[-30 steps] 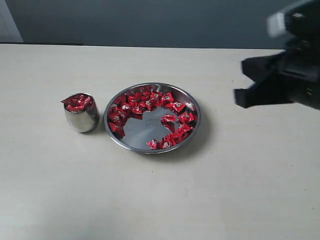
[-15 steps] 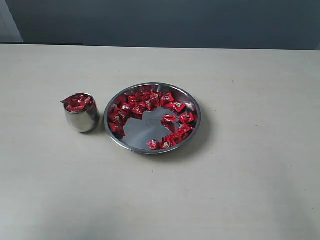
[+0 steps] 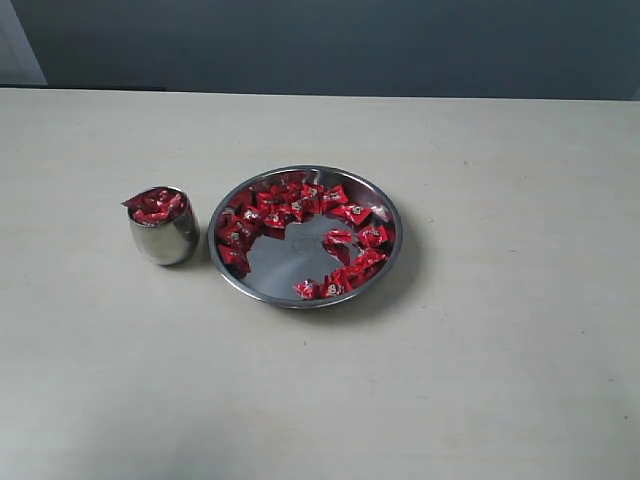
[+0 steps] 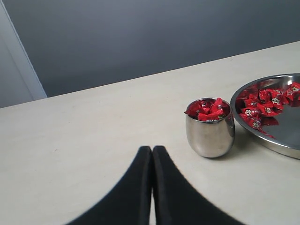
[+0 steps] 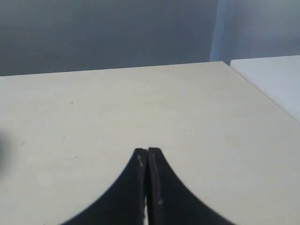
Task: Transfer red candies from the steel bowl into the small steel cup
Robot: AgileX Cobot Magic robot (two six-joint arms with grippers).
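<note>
The steel bowl (image 3: 305, 236) sits mid-table with several red candies (image 3: 290, 205) ringed along its inner rim. Left of it stands the small steel cup (image 3: 163, 227), heaped to the brim with red candies (image 3: 156, 204). Neither arm shows in the exterior view. In the left wrist view my left gripper (image 4: 152, 150) is shut with nothing in it, a short way from the cup (image 4: 210, 128), beside the bowl's edge (image 4: 269, 140). My right gripper (image 5: 147, 151) is shut and empty over bare table; bowl and cup are out of that view.
The pale table (image 3: 480, 380) stretches around the bowl and cup. A grey wall (image 3: 320, 40) runs behind it. In the right wrist view a white surface (image 5: 272, 77) lies beyond the table's corner.
The right gripper, open at the right edge of the exterior view a second ago, has withdrawn out of that view. Bowl, cup and candies have not moved.
</note>
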